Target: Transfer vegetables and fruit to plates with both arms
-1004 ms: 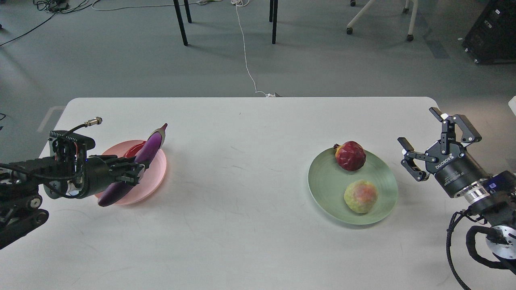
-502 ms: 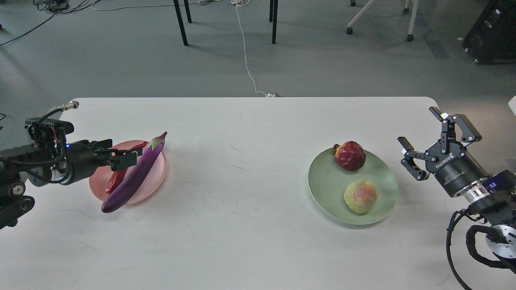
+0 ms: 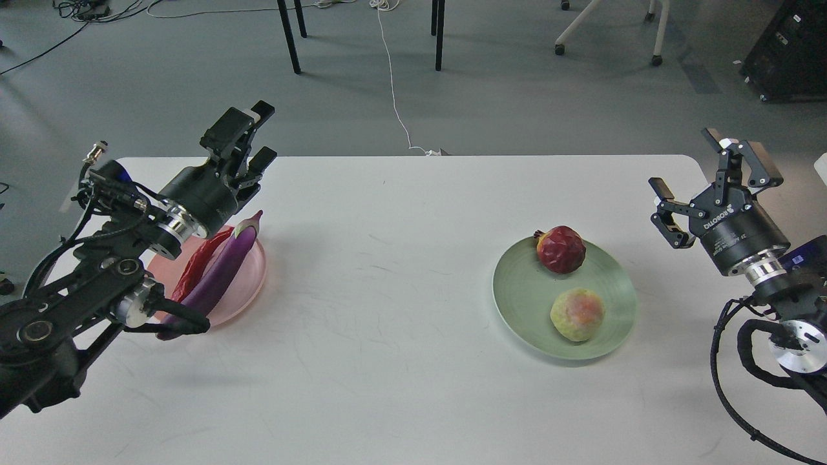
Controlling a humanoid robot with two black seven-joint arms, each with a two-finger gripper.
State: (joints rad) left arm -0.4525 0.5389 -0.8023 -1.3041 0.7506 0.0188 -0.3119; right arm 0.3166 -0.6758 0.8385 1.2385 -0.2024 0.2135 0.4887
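White table [image 3: 400, 361] on grey floor; left gripper [image 3: 249, 139] and right gripper [image 3: 711, 169] both spread, empty, raised; eggplant [image 3: 216, 274] and chili [image 3: 197, 266] lie on the pink plate [image 3: 249, 284], pomegranate [image 3: 561, 249] and round fruit [image 3: 577, 314] on the green plate [image 3: 523, 290]; transfer looks complete; next, arms retreat.

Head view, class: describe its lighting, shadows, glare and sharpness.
Head view: soft even light; faint shadow beside the green plate; a small highlight on the eggplant; table and fruit sharp; no motion blur on either gripper.
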